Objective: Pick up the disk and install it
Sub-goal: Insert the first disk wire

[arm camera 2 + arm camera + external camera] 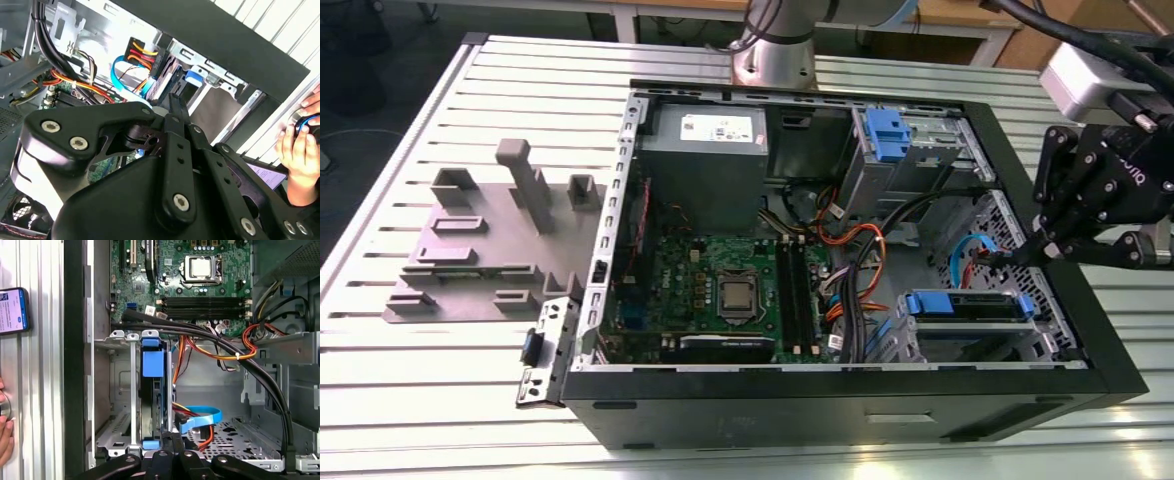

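Slatted worktop (400, 380) carried the open computer case (854, 410). I found the hand (172, 442) clenched and empty, just beside the disk (150, 405), which sat edge-on in its bay, long axis running straight ahead.

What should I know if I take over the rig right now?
Gripper: shut, holding nothing, just above the disk's end of the case.
Disk: in its blue rails, standing in the drive cage, not held.
Done: the disk looks picked up and slotted in.
Left: I cannot tell whether it is fully seated; check that.
A person's hand is beside the case.
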You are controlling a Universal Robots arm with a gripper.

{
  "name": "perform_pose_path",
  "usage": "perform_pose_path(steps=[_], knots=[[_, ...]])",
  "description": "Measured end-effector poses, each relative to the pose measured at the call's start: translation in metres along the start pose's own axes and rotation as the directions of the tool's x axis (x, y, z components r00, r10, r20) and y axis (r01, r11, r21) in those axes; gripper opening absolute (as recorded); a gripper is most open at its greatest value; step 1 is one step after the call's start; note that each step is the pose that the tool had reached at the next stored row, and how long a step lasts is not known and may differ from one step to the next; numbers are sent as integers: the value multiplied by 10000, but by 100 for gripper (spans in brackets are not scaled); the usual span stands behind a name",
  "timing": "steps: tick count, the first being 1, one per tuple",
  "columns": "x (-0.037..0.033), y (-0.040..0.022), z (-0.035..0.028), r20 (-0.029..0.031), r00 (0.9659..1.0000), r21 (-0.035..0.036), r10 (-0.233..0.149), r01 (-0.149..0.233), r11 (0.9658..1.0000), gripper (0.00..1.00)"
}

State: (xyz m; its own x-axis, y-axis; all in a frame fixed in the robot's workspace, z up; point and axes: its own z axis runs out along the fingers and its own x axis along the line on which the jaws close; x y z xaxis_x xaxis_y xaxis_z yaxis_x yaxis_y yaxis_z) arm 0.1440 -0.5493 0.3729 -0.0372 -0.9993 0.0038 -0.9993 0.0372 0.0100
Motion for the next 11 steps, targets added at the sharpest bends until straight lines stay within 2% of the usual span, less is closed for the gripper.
perform_pose_path(steps=[4,11], knots=[[-2,-29,0,1,10000,-2,0,0,10000,11],[-16,-29,1,1,10000,-2,0,0,10000,11]])
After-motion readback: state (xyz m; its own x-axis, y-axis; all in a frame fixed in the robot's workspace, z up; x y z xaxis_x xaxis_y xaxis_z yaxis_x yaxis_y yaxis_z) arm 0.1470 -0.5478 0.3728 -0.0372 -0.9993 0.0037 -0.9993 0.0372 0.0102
